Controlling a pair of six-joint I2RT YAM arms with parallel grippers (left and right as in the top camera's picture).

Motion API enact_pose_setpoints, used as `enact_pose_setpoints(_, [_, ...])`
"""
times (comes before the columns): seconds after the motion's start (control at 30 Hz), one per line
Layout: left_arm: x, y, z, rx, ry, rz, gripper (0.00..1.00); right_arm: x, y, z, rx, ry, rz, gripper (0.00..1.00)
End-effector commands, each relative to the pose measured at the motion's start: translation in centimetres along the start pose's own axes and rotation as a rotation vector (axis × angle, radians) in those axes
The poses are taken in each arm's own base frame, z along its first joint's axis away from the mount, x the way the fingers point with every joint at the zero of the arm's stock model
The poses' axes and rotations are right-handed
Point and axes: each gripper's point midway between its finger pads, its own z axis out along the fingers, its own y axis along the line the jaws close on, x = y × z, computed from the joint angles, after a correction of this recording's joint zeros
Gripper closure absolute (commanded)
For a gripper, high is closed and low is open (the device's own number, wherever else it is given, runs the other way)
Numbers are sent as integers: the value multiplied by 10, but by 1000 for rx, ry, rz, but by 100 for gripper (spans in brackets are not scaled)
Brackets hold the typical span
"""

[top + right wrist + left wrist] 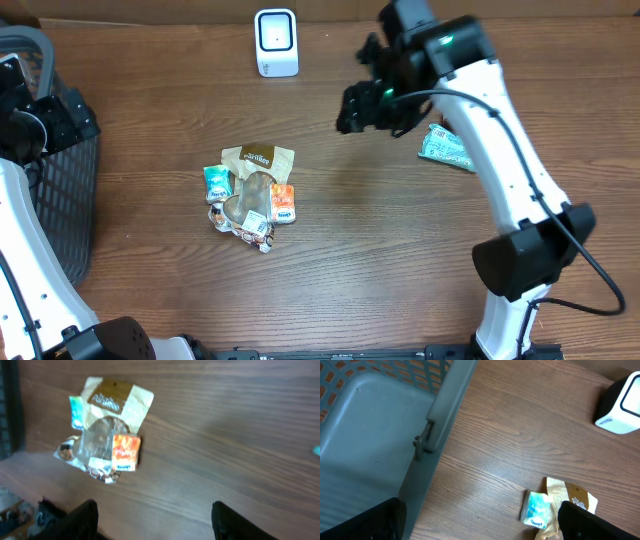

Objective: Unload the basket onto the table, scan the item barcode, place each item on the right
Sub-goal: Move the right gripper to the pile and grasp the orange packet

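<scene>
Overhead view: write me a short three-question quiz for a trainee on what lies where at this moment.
1. True or false: the right gripper holds a packet.
2. The white scanner stands: A) beyond the pile of packets, far from the robot; B) inside the basket; C) under the right arm.
3. What colour is the lone packet lying apart from the pile?
Key: 1 false, its jaws stand open with nothing between them; 2 A; 3 green.
</scene>
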Motion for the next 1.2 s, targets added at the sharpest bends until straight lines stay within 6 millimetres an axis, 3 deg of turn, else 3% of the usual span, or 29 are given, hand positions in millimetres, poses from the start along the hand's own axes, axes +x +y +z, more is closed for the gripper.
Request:
enact_pose_setpoints(0.0, [-6,-3,-7,11,-25,-4,0,13,19,46,-63,62,21,29])
enact_pose_setpoints(0.03, [-6,-3,-7,11,-25,-4,0,16,26,68,-93,72,15,28])
enact_pose_setpoints(0.13, [-6,-3,-7,11,-25,-4,0,24,36,100,-132,85,54,28])
enact_pose_setpoints(0.4, [-6,-3,-7,11,-25,-4,0,39,55,155,-158,60,83,40])
enact_pose_setpoints(0.53, [-6,-3,-7,11,-25,-4,0,37,55,173,4,-38,0,43])
enact_pose_setpoints(0.77, [-6,-3,-7,11,-25,-4,0,40,76,191,162,-160,-133,44])
enact_pose_setpoints(0.93, [-6,-3,-7,11,-25,-4,0,46,72,212,219,-150,-180,45])
enact_pose_setpoints(1.17, [-6,-3,-7,11,-25,-4,0,50,66,228,235,-124,-185,52])
